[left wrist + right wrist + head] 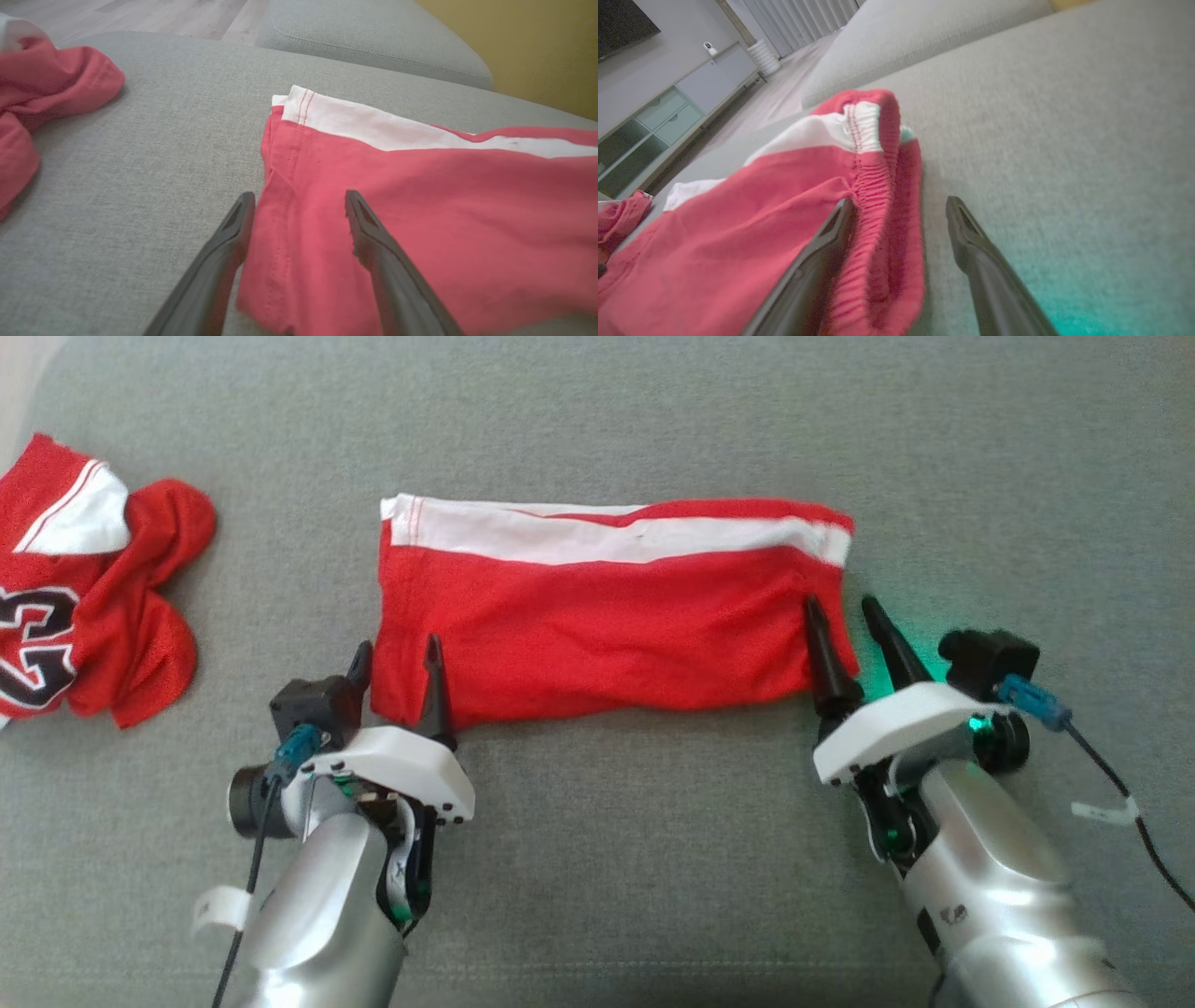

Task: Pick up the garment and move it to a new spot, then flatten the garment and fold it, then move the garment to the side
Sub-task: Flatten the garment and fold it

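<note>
Grey sofa cushion (pixel 653 859): folded red shorts (pixel 607 635) centre, crumpled red jersey (pixel 84 607) far left.

This looks to me like a home living room. I see a grey sofa (pixel 597 859), television (pixel 621 23), low cabinet (pixel 691 88), curtains (pixel 803 23) and wood floor (pixel 163 16).

Across the middle of the seat cushion (pixel 597 896), the garment (pixel 607 625), lying flat with its long side running left to right. Well apart to its left, near the cushion's left edge, a crumpled jersey (pixel 93 607); behind the seat, a second cushion (pixel 373 42). At the garment's near left corner, the left gripper (pixel 399 646), straddling the left edge with one finger over the cloth and one beside it on the seat; at the near right corner, the right gripper (pixel 839 602), straddling the right edge likewise.
</note>
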You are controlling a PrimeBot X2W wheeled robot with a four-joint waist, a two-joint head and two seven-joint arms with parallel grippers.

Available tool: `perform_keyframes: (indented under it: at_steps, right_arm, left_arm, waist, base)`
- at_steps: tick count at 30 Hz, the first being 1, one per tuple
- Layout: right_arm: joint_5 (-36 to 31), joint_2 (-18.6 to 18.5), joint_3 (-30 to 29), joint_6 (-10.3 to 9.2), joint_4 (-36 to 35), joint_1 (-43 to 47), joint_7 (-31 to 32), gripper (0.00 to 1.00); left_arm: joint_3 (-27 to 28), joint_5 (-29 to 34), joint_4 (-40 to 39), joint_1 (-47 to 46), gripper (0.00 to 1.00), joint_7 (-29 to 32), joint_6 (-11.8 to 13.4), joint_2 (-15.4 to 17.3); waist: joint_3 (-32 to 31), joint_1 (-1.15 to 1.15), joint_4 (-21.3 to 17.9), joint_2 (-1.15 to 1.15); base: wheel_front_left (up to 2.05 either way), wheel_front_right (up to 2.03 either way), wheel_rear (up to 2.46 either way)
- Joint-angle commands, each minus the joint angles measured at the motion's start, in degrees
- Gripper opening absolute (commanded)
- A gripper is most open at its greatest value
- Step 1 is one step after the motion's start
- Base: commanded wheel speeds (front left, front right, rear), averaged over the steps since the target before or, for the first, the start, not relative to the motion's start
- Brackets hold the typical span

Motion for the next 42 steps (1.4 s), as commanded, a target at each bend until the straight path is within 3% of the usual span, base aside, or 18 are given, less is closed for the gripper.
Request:
perform_keyframes:
  at_steps: [1, 9, 10, 11, 13, 23, 33, 37, 42]
  right_arm:
    - [0.64, 0.69, 1.08, 0.37, -0.12, -0.76, -0.52, 1.0]
    - [6.78, 0.69, 5.41, 0.37, 4.83, -0.39, 0.48, 1.0]
    - [7.91, 0.69, 6.44, 0.37, 4.68, -0.19, 0.79, 0.95]
    - [8.91, 0.69, 7.43, 0.37, 4.54, -0.04, 1.06, 0.49]
    - [10.36, 0.69, 8.97, 0.37, 4.33, 0.04, 1.05, 0.0]
    - [14.32, -0.46, 7.67, 0.37, 4.66, -0.88, -0.32, 0.0]
    - [15.25, -6.55, 4.13, 0.37, 0.22, -0.74, -0.5, 0.0]
    - [15.52, -6.96, 5.24, 0.37, -2.36, -1.2, 0.18, 0.0]
    - [17.28, -5.46, 10.0, 0.37, -9.44, -1.19, 5.64, 0.0]
  left_arm:
    - [1.21, -0.19, -2.3, -0.47, 1.0, -0.28, 0.53, 1.12]
    - [0.48, 0.55, -5.38, -0.74, 1.0, -0.28, 0.87, 1.12]
    - [0.39, 0.65, -5.65, -0.79, 1.0, -0.28, 0.87, 1.12]
    - [0.33, 0.73, -5.88, -0.8, 1.0, -0.28, 0.89, 1.12]
    - [0.22, 0.9, -6.27, -0.69, 1.0, -0.28, 0.97, 1.12]
    - [-0.74, 2.45, -8.42, 1.76, 1.0, -0.28, 0.95, 1.12]
    - [-2.27, 2.53, -10.77, 5.52, 1.0, -0.28, 1.47, 1.12]
    - [-3.24, 2.03, -10.95, 6.04, 1.0, -0.28, 1.49, 1.12]
    - [-5.05, 0.54, -10.78, 6.44, 1.0, -0.28, 1.54, 1.12]
  waist:
    - [0.5, 0.0, 0.57, 0.0]
    - [1.49, 0.0, 1.2, 0.0]
    - [1.53, 0.0, 1.16, 0.0]
    - [1.52, 0.0, 1.1, 0.0]
    - [1.39, 0.0, 0.98, 0.0]
    - [-0.53, 0.0, 0.16, 0.0]
    - [-2.93, 0.0, -1.65, 0.0]
    - [-3.46, 0.0, -1.28, 0.0]
    - [-4.04, 0.0, 1.2, 0.0]
  base:
    - [0.0, 0.0, 0.0]
    - [0.0, 0.0, 0.0]
    - [0.0, 0.0, 0.0]
    - [0.0, 0.0, 0.0]
    - [0.0, 0.0, 0.0]
    - [0.0, 0.0, 0.0]
    - [0.0, 0.0, 0.0]
    - [0.0, 0.0, 0.0]
    - [0.0, 0.0, 0.0]
